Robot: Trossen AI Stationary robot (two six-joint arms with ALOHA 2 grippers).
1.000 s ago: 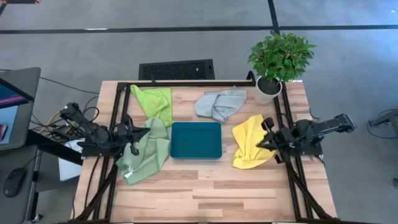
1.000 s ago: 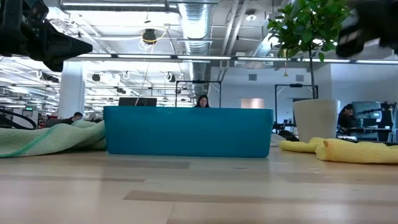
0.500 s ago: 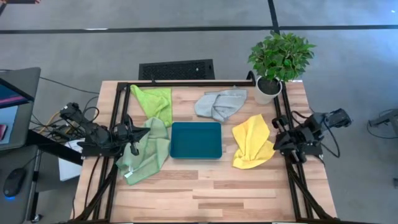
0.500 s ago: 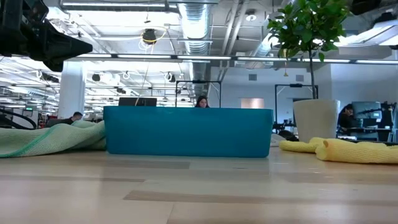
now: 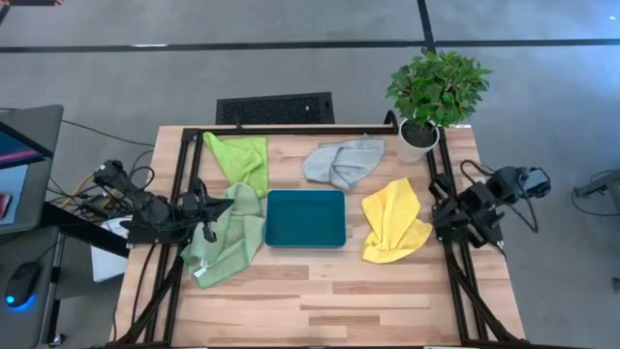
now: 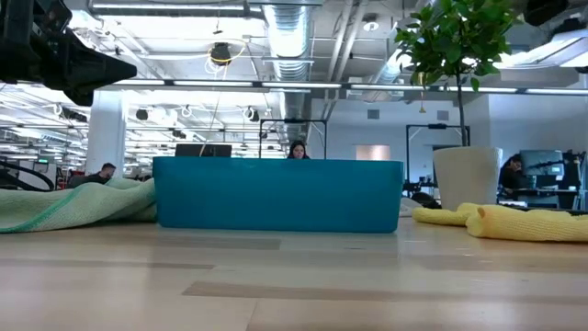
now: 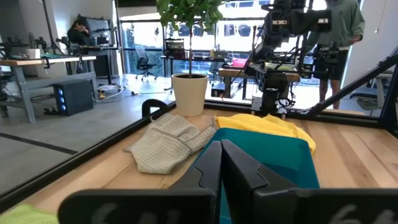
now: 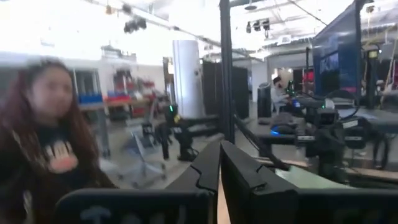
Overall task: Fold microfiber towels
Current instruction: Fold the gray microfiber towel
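Several microfiber towels lie crumpled on the wooden table: lime green [image 5: 242,160] at the far left, pale sage [image 5: 228,237] at the left, light grey [image 5: 341,162] at the far middle, and yellow [image 5: 394,221] at the right. My left gripper [image 5: 225,206] hangs shut above the sage towel's far edge, its fingers [image 7: 221,163] closed on nothing. My right gripper [image 5: 438,211] is shut too, raised by the table's right edge, just clear of the yellow towel; its fingers [image 8: 219,165] hold nothing.
A teal tray [image 5: 305,217] stands mid-table between the sage and yellow towels. A potted plant [image 5: 431,97] sits at the far right corner. Black frame rails [image 5: 291,129] run along the far, left and right edges. People show in the room beyond [image 7: 339,25].
My right gripper has drawn back from over the yellow towel's right side toward the table's right edge, rising and rolling a little as it went, still shut. The towel's right side now shows uncovered. The left arm has kept still.
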